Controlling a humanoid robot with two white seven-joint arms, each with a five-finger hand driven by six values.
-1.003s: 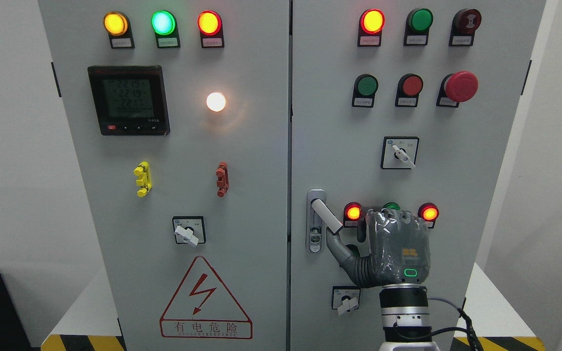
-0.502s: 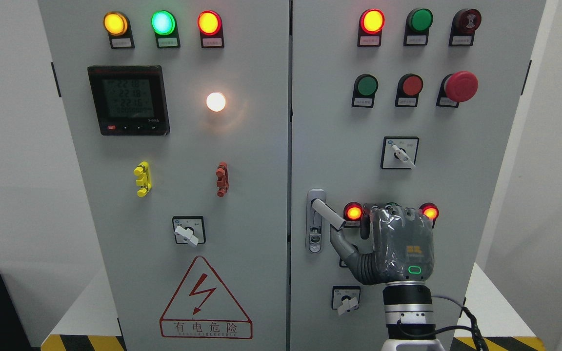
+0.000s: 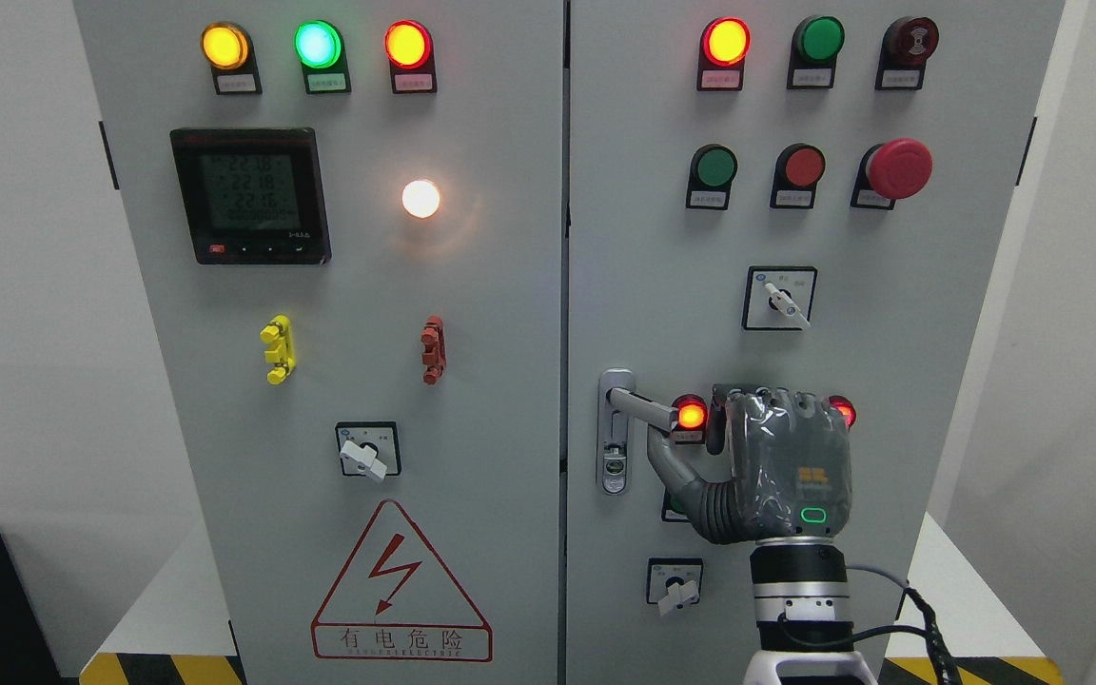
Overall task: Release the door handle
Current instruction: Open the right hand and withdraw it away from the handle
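Grey segmented right hand (image 3: pixel 776 466), green-lit oval, orange mark, silver wrist, black cable.

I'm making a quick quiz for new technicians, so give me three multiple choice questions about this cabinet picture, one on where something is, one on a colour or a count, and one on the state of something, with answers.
1. Where is the door handle?
A. at the left edge of the right door
B. at the top of the left door
C. beside the warning triangle

2. What colour is the mushroom-shaped emergency stop button?
A. green
B. yellow
C. red

3. How does the handle's lever stand?
A. hanging straight down
B. swung out to the right, close to level
C. pointing left across the door seam

Answers:
1 A: the handle plate sits just right of the seam between the doors, on the right door.
2 C: its large cap is red.
3 B: the lever reaches right toward a lit red lamp, with the right hand beside it, thumb just under its tip.
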